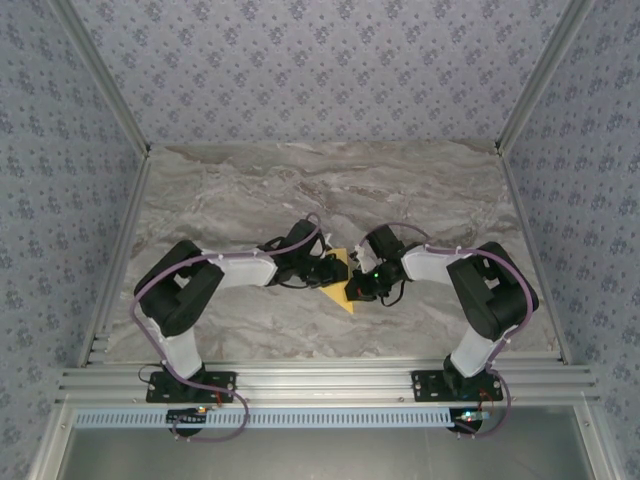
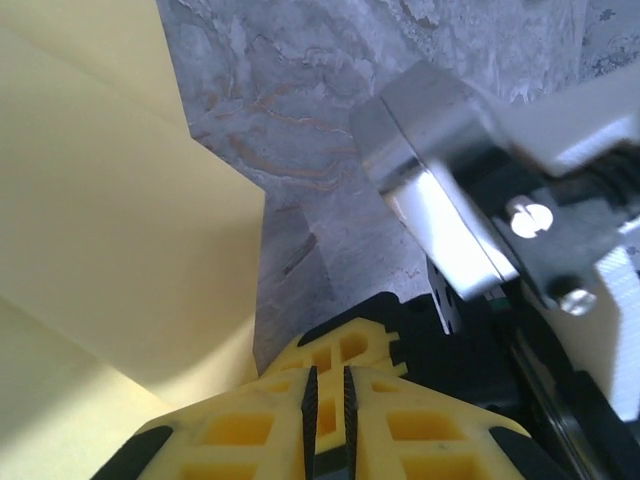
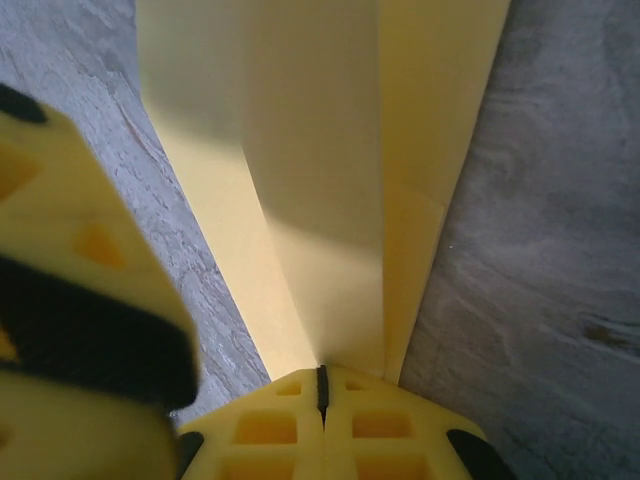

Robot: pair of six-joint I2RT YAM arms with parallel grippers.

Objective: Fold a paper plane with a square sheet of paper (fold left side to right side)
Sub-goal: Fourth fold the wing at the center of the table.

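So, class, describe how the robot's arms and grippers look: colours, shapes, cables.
The left arm and right arm have white links, black joints and bases, and a purple cable along each. The left gripper and right gripper have yellow fingers with rectangular pockets and black pads.

R gripper (image 3: 322, 395): yellow fingers pressed together at btm centre, narrow end of yellow sheet of paper (image 3: 320, 180) running into their seam. Paper folded lengthwise, several layers, fanning upward. Grey marble table (image 3: 540, 300) either side. Blurred yellow/black part (image 3: 80, 300) lower left.
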